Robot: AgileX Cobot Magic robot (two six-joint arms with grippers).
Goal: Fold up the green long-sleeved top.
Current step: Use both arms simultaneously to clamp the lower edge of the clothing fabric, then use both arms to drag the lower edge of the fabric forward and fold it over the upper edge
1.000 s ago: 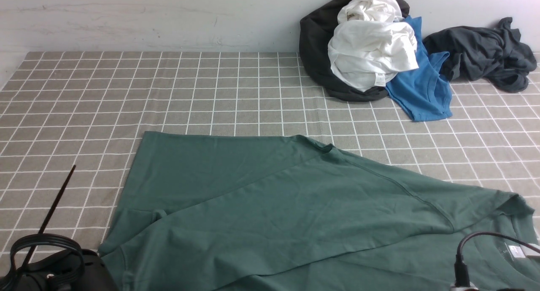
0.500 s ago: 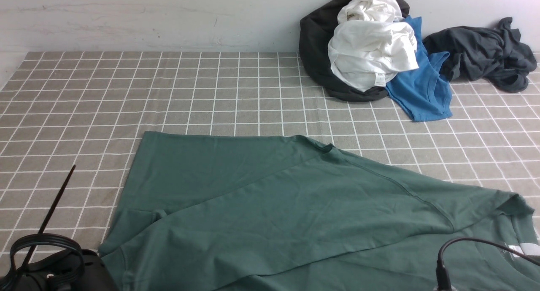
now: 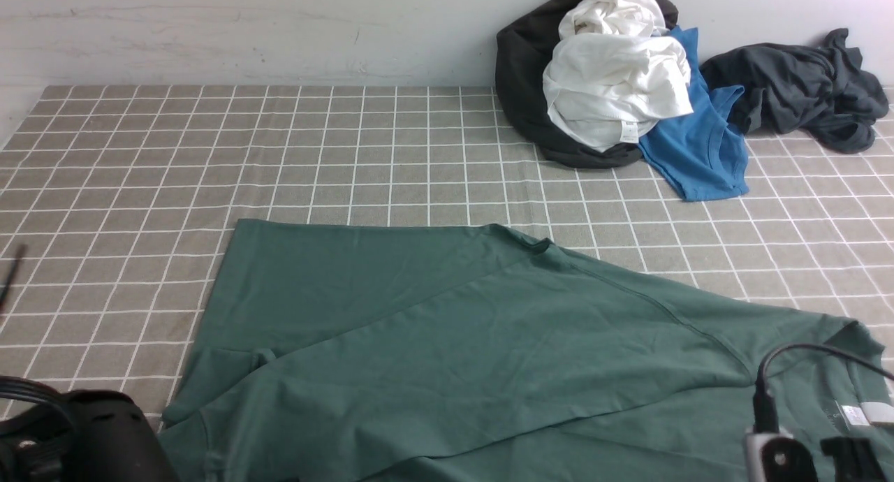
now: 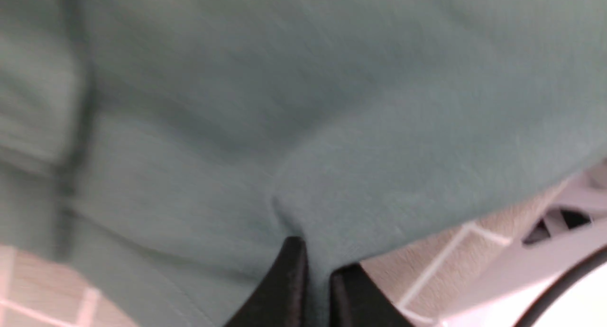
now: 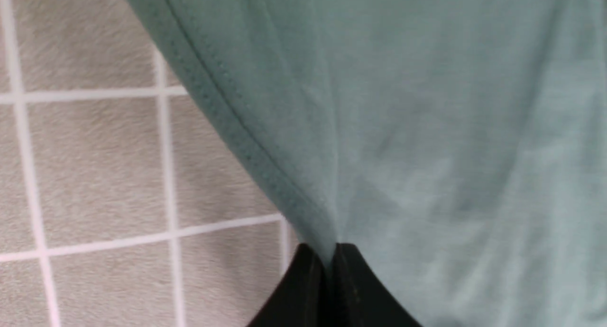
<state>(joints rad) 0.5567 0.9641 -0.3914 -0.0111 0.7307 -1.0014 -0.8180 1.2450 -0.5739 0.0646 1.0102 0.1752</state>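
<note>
Currently the green long-sleeved top [image 3: 454,328] lies spread on the near half of the checked tablecloth [image 3: 349,154], reaching from near left to near right, with one layer lying diagonally across it. Left gripper [image 4: 315,265]: jaws closed, pinching a fold of the top near its edge at near left. Right gripper [image 5: 330,253]: jaws closed on the fabric just beside a stitched hem. At far right, well apart, lie a white garment [image 3: 614,84], a blue tee [image 3: 698,154] and a dark grey garment [image 3: 803,91].

Your green top [image 3: 447,342] lies mostly flat, one sleeve folded across its body; the left gripper [image 4: 318,275] pinches its cloth; the right gripper [image 5: 329,260] pinches just beside a stitched edge.
</note>
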